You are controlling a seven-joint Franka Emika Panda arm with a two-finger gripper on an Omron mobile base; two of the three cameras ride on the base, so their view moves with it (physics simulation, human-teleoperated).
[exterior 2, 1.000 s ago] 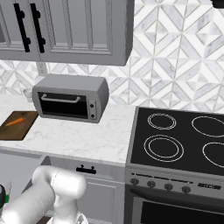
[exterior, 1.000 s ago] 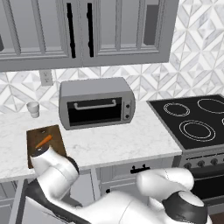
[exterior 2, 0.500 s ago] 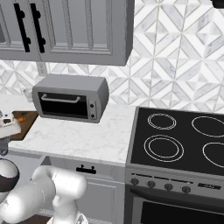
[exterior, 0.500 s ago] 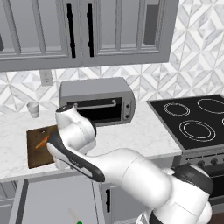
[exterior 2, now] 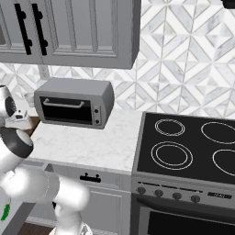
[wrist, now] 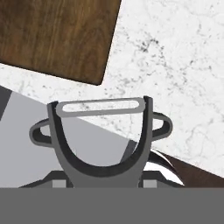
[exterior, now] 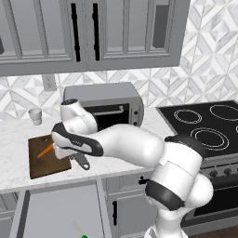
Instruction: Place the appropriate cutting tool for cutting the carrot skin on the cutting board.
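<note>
The dark brown cutting board lies at the left of the counter, with the small orange carrot on it. My gripper hangs just off the board's right front corner, over the counter edge, shut on the dark grey peeler. In the hand view the peeler points its forked head and blade forward from my gripper. There the cutting board fills the upper left, a little beyond the blade. A sliver of the board shows behind my arm in the right base view.
A toaster oven stands behind the arm and a small white cup sits at the back left. The stove is to the right. Below the counter an open drawer holds a green-handled knife.
The arm has risen from low by the drawer to counter height. The hand, with the peeler in it, now sits at the board's right front corner.
</note>
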